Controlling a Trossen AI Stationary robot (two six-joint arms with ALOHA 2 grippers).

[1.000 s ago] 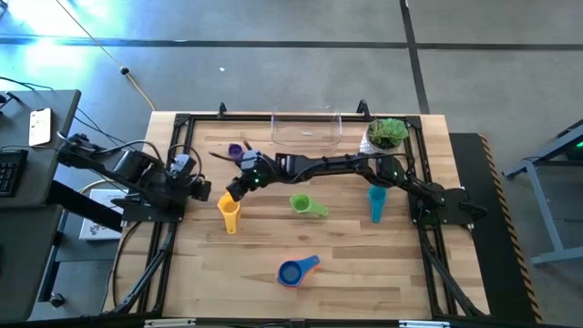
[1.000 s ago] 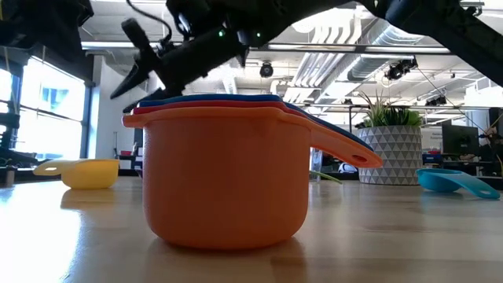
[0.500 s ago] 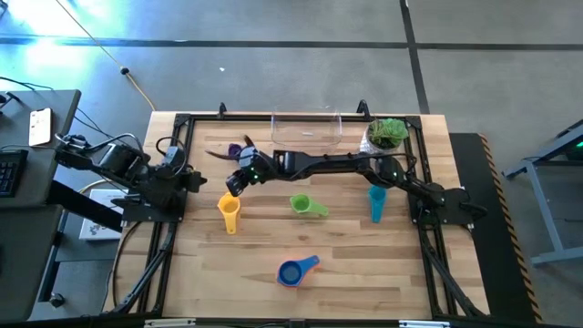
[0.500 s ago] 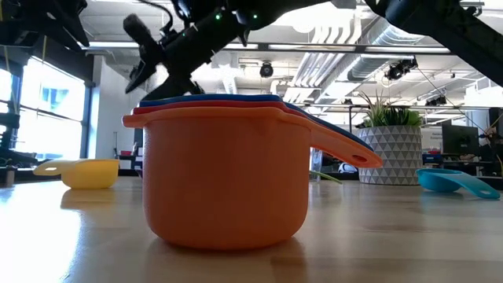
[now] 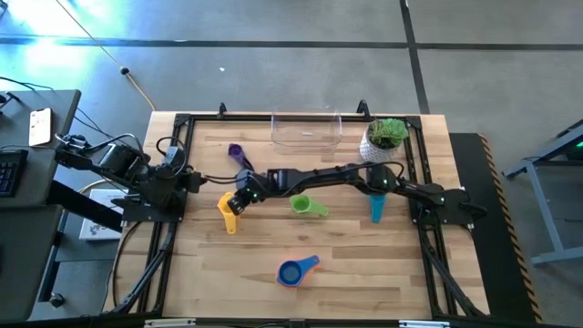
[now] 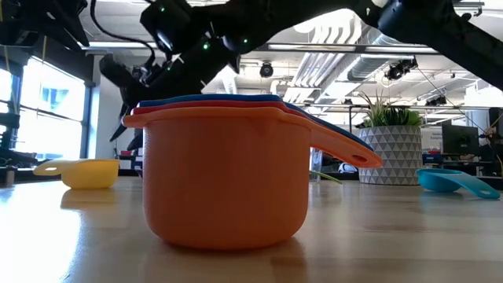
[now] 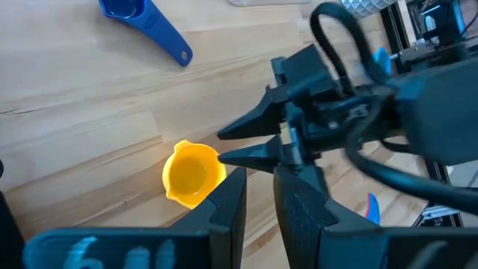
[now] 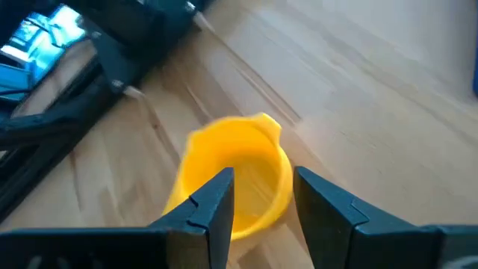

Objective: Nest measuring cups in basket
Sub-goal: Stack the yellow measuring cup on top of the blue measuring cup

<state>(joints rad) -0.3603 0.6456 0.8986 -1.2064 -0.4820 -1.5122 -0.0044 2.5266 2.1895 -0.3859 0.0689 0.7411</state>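
Right hand (image 5: pixel 234 202) moved down from purple cup (image 5: pixel 236 151) to yellow cup (image 5: pixel 228 210), fingers parted, grasping nothing

Yellow cup (image 8: pixel 237 178) handle in full view; left tool (image 5: pixel 194 179) state unclear.

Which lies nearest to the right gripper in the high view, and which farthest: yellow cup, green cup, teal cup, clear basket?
From the right gripper, open over the table's left part:
1. Yellow cup, directly at the fingers, left side.
2. Green cup, mid-table, to the gripper's right.
3. Clear basket, at the far edge, centre.
4. Teal cup, right side, near the right arm's base.
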